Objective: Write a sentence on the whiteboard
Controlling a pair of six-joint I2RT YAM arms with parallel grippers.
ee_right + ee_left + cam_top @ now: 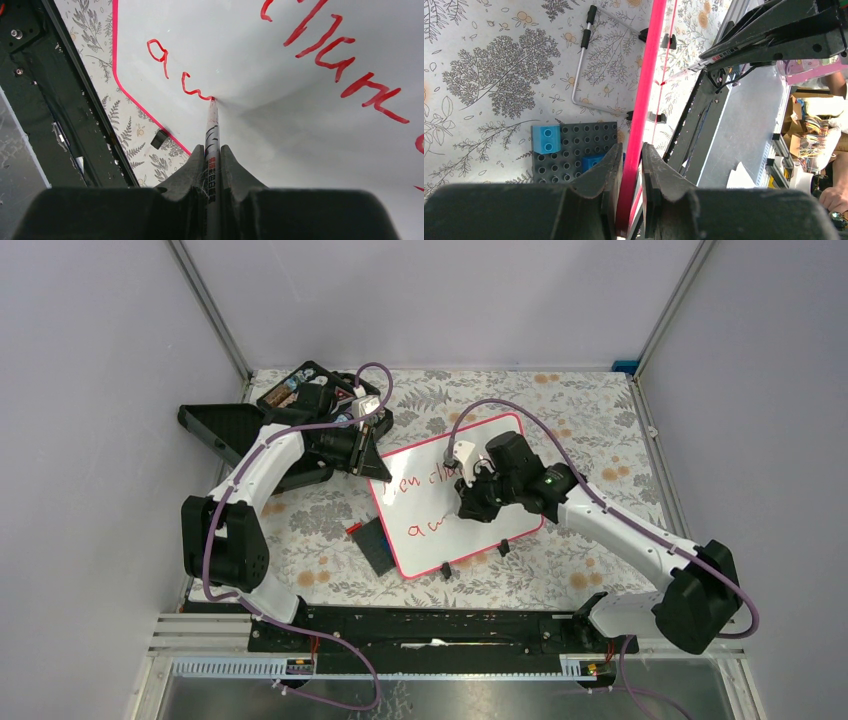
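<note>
The whiteboard [430, 525] lies tilted in the middle of the table, white with a pink-red frame. My left gripper [372, 445] is shut on its upper left edge; in the left wrist view the frame [647, 75] runs between the fingers [606, 167]. My right gripper [472, 502] is shut on a marker [210, 145] whose tip touches the board [280, 100]. The sentence [425, 483] is in red: an upper line [345, 60] and below it "a" and the start of a second letter [172, 70].
A dark grey plate with blue blocks [376, 543] sits by the board's left corner and shows in the left wrist view [574, 150]. Black bins [232, 430] stand at the back left. A bent metal rod [584, 60] lies under the board. Two black clip feet [446, 569] hold its near edge.
</note>
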